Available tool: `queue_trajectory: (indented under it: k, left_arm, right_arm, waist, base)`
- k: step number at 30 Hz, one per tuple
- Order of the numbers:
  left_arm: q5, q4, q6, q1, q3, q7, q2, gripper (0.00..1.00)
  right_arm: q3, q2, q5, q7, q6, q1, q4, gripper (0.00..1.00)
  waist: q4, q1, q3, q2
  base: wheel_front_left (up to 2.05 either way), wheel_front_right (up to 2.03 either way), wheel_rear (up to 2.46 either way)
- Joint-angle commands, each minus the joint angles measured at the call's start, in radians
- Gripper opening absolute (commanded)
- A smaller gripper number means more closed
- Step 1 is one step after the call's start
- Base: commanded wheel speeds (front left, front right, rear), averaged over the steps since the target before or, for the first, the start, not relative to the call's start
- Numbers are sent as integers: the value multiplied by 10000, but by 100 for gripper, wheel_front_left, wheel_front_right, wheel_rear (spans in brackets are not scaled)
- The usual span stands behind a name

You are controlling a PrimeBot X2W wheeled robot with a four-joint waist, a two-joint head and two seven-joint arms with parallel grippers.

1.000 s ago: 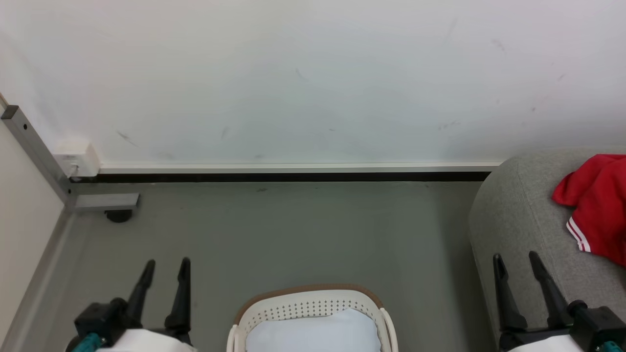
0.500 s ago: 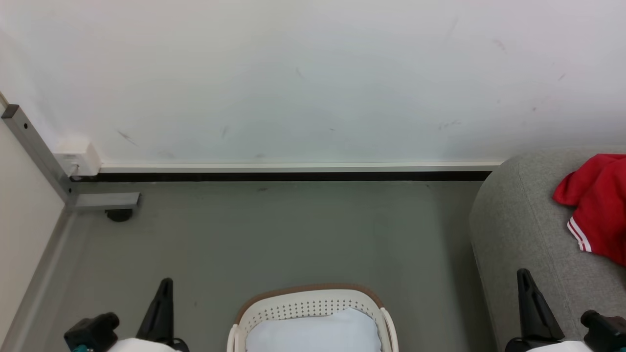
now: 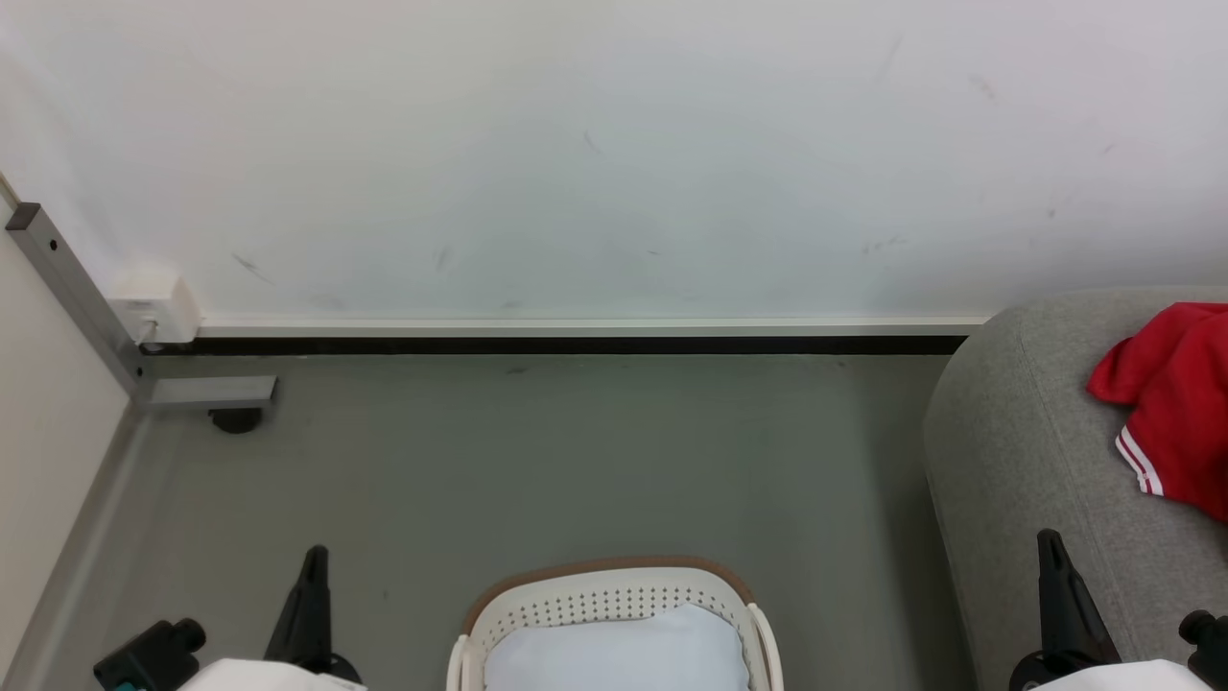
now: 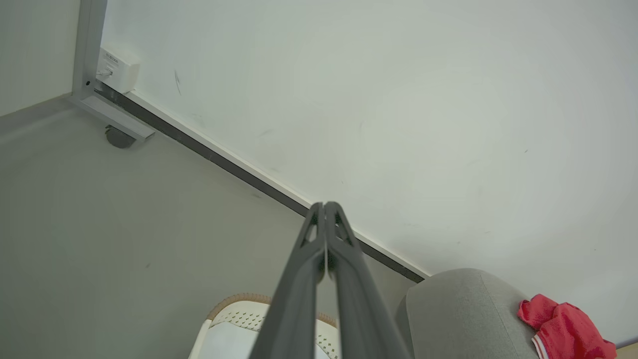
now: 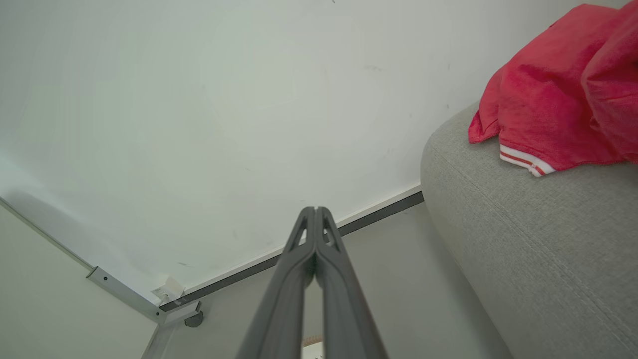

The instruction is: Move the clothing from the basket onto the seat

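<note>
The red clothing [image 3: 1175,408] is laid on the grey seat [image 3: 1027,451] at the far right, well apart from the basket [image 3: 614,583]. A pale pad [image 3: 614,655] is seen inside the basket, near the middle. The left gripper [image 3: 314,559] and the right gripper [image 3: 1051,543] are both clenched tight, and nothing is held by them.

Scuffed white wall [image 3: 614,144] meets grey floor [image 3: 576,461] at dark skirting [image 3: 576,345].
</note>
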Motion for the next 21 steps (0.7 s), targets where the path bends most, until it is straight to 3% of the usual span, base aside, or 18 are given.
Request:
queue_trajectory:
  k: [1,21]
  left_arm:
    - [-513,-189,-14,-232,83,114,47,0]
    - [-3059,-313,-25,-290,336,834,-61,0]
  right_arm:
    - [-96,-85,460,108,-3,-269,-156,0]
    - [-394,-112,3033,802,-6,-392,-158,0]
  waist:
    - [5,0,2,-1]
    - [50,0,24,-1]
  base:
    - [0,0,0]
    - [0,0,0]
